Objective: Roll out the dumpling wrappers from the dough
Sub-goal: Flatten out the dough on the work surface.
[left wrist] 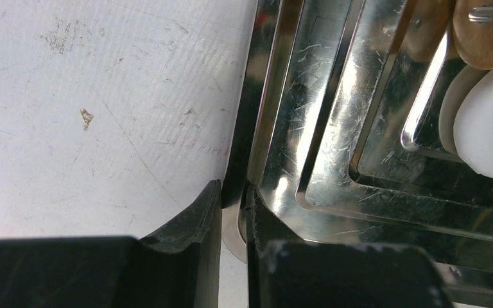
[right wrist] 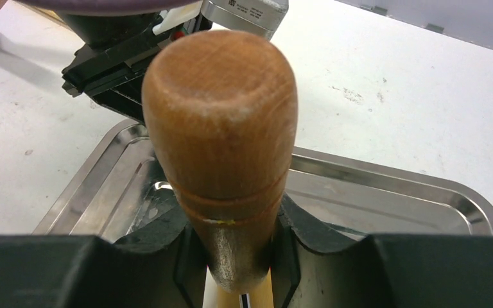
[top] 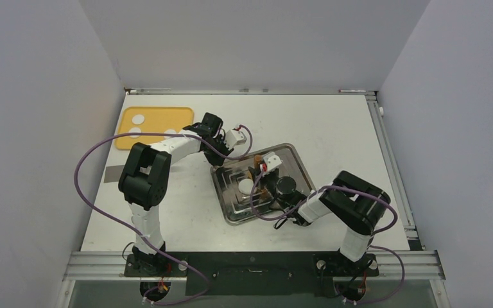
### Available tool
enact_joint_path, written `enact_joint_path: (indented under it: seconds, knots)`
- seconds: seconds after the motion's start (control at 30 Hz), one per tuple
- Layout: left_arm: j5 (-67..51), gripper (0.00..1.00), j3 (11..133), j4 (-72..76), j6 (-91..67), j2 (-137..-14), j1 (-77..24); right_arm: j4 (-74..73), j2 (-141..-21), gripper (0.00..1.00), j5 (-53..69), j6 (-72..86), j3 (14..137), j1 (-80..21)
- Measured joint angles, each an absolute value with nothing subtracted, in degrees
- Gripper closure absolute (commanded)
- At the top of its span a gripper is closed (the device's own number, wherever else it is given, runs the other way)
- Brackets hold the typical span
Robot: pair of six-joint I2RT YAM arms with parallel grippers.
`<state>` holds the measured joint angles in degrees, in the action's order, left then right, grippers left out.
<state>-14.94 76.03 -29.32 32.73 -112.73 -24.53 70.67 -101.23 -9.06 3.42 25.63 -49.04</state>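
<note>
- While the rim of the metal tray (left wrist: 308, 128) is pinched by the left gripper (left wrist: 232, 192), its jaws are pressed nearly together. One finger is set inside the rim and the other outside, on the table (left wrist: 103, 96) side.
- In the top view the pinch is seen at the tray's far-left edge. The tray is laid mid-table, turned at an angle.
- A wooden rolling pin (right wrist: 221, 128) is clamped by the right gripper (right wrist: 234, 224), with the jaws closed on the narrow neck below the rounded handle end.
- The pin is held over the tray, and the left gripper is seen just behind its handle end.
- One white lump of dough (left wrist: 488, 128) is found in the tray's inner well, thick and rounded. The pin's wood is seen right at the lump's edge, but contact cannot be told.
- Three white round spots are seen on a yellow mat (top: 157, 115) at the table's far-left corner, well apart from the tray. Whether they are lumps or flattened sheets cannot be told.
</note>
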Motion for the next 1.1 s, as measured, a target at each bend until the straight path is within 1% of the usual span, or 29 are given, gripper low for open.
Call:
enact_joint_path:
  seconds: [0.17, 0.37, 0.53, 0.67, 0.73, 0.83, 0.97, 1.1]
  knots:
    - [-15.05, 1.00, 76.18, -29.52, 33.12, -112.79, -24.53, 68.03, -99.55, 0.92, -10.24, 3.29, 25.63, -49.21]
    - [-15.29, 1.00, 76.53, -29.80, 33.17, -113.03, -24.53, 55.99, -89.84, 0.92, -9.15, 3.16, 23.97, -46.63]
    - [-15.38, 1.00, 76.66, -29.82, 33.01, -113.16, -24.53, 53.58, -86.46, 0.92, -2.81, 2.57, 24.64, -46.30]
    - [-15.53, 1.00, 76.97, -30.02, 32.91, -113.36, -24.53, 57.54, -88.60, 0.92, 8.05, 2.63, 25.15, -45.63]
    - [-15.62, 1.00, 77.17, -30.20, 32.77, -113.49, -24.53, 60.95, -91.83, 0.92, 13.37, 3.05, 25.76, -44.97]
    - [-15.68, 1.00, 77.25, -30.28, 32.75, -113.51, -24.56, 68.66, -97.43, 0.92, 17.67, 3.25, 26.17, -43.59]
    - [-15.68, 1.00, 77.30, -30.35, 32.75, -113.56, -24.56, 75.22, -101.19, 0.92, 19.35, 2.85, 26.11, -42.83]
    - [-15.64, 1.00, 77.32, -30.33, 32.80, -113.60, -24.58, 80.84, -102.10, 0.92, 19.35, 2.13, 23.03, -43.22]
